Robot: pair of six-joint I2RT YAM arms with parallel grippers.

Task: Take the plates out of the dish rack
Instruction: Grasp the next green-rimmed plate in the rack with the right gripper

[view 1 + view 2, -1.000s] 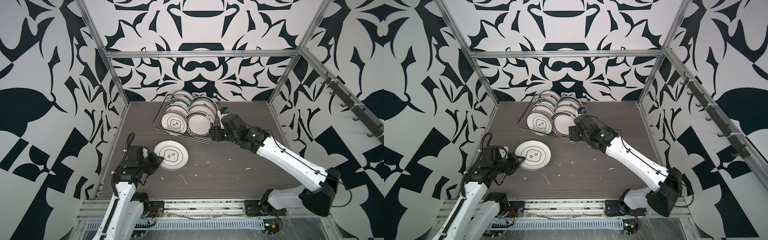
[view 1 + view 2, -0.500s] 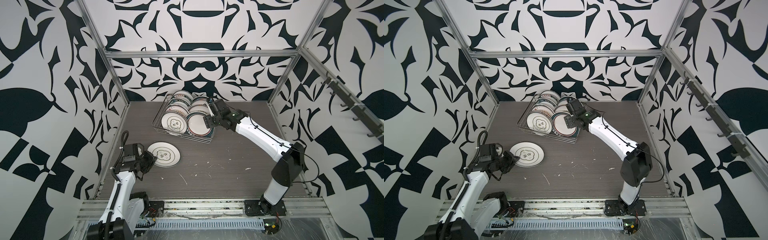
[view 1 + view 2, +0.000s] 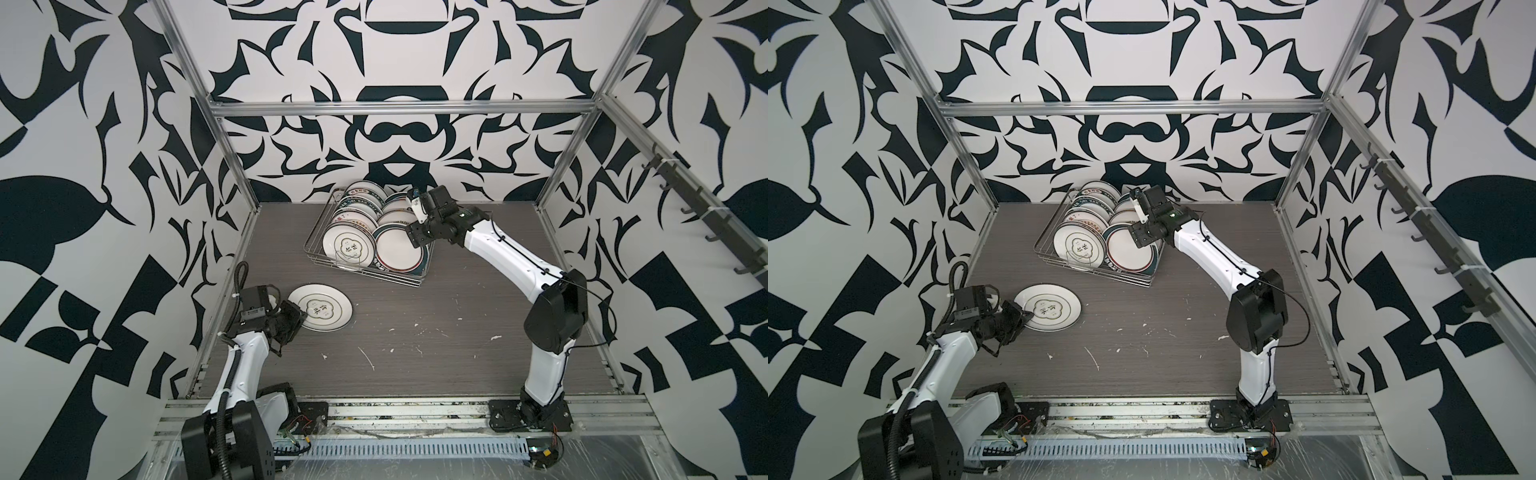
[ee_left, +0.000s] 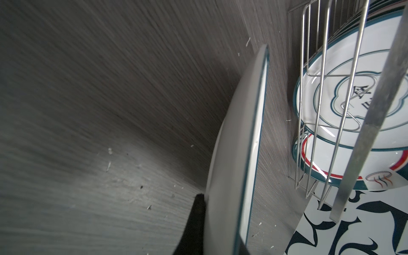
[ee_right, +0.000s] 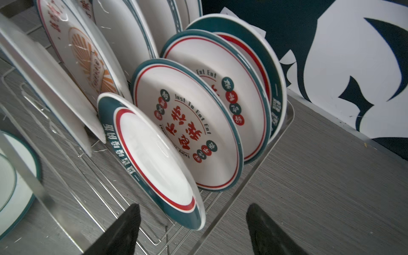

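Grey wood-grain bench, both top views: dish rack far centre, plates upright inside; 1 flat plate near left edge.
Left wrist: left claw clamped on flat plate's rim.
Right wrist: right claw open, astride front plate, teal-rimmed.

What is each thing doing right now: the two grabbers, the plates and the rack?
dish rack: holds plates standing on edge
left gripper: shut on the rim of the loose plate
loose plate: out of the rack, nearly flat, low over or on the table
right gripper: open, astride the front small plate
front small plate: upright in the dish rack, not gripped
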